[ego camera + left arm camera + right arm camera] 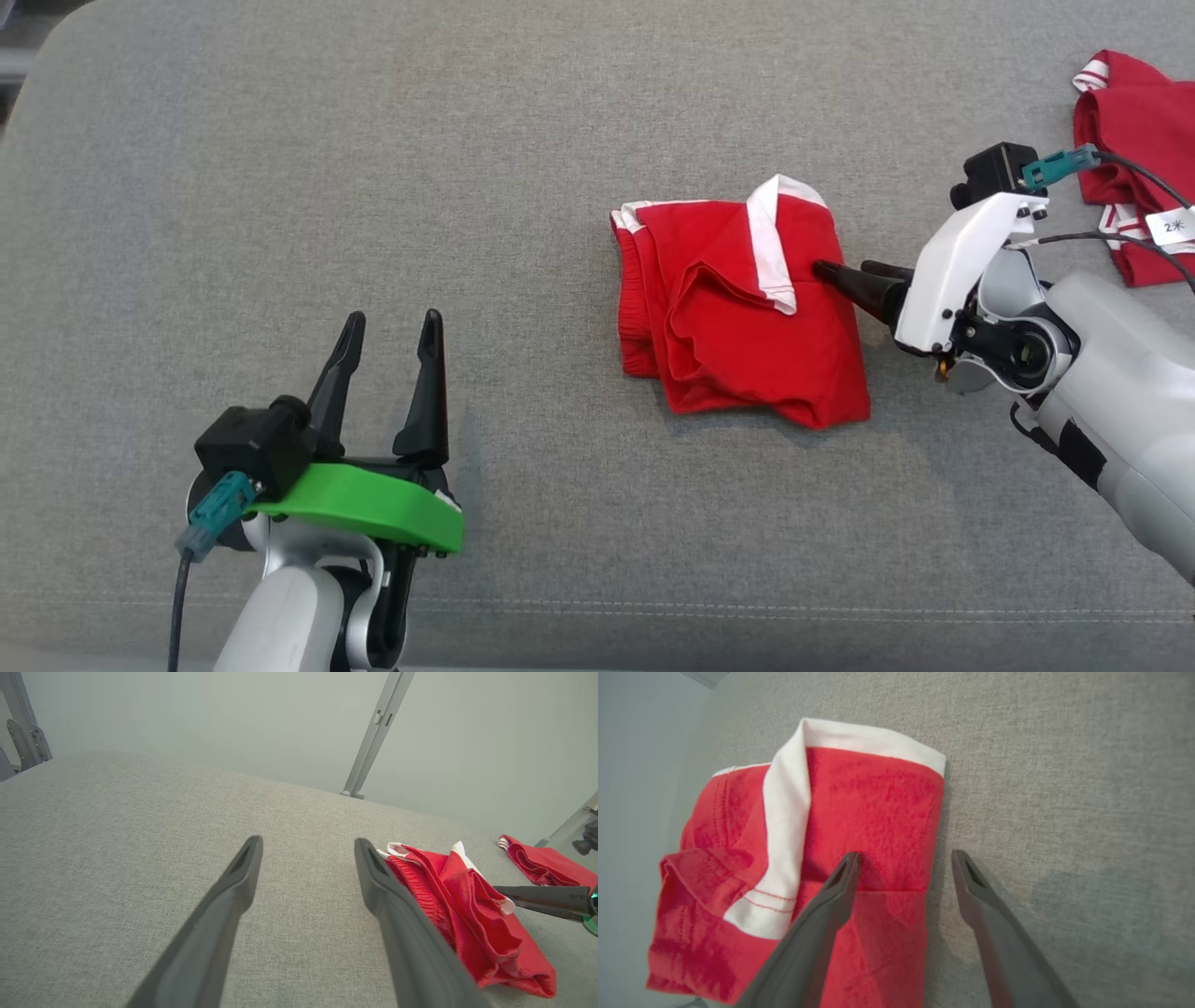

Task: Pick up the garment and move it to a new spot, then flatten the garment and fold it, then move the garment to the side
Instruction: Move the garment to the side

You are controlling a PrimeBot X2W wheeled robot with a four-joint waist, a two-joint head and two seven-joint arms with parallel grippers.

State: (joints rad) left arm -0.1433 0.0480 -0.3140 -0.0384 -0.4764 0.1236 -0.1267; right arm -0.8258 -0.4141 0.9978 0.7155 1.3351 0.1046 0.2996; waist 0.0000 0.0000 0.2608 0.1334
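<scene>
**Right claw spread at the folded garment's edge, left claw idle**

In the head view the red garment point(747, 345) lay folded into a rough, bunched rectangle just right of the frame's centre, on a tabletop point(373, 140) covered in grey fabric. A white band point(770, 252) ran down its upper part. The right claw point(845, 273) reached in from the right side of the frame, with its dark fingers pointing toward the garment's right edge, near the band's lower end.

The right wrist view showed that claw point(906, 854) spread wide and pinching nothing. One finger point(831, 896) lay over the red cloth point(873, 798), its tip at a small crease beside the white band point(784, 812). The other finger point(985, 905) was over bare grey fabric just beside the garment's edge. Whether the first finger pressed on the cloth or sat just above it could not be told.

The left claw point(393, 317) stood at the lower left of the head view, well apart from the garment, with its fingers pointing up the frame. In the left wrist view it point(308, 841) was spread and empty above the grey surface. The garment point(467, 905) lay at the right of that frame, with the right claw point(500, 890) at its far side.

A second red garment point(1134, 121) with white trim lay at the upper right corner of the head view, apart from the first. A small white label point(1178, 227) on a cable showed in front of it.
</scene>
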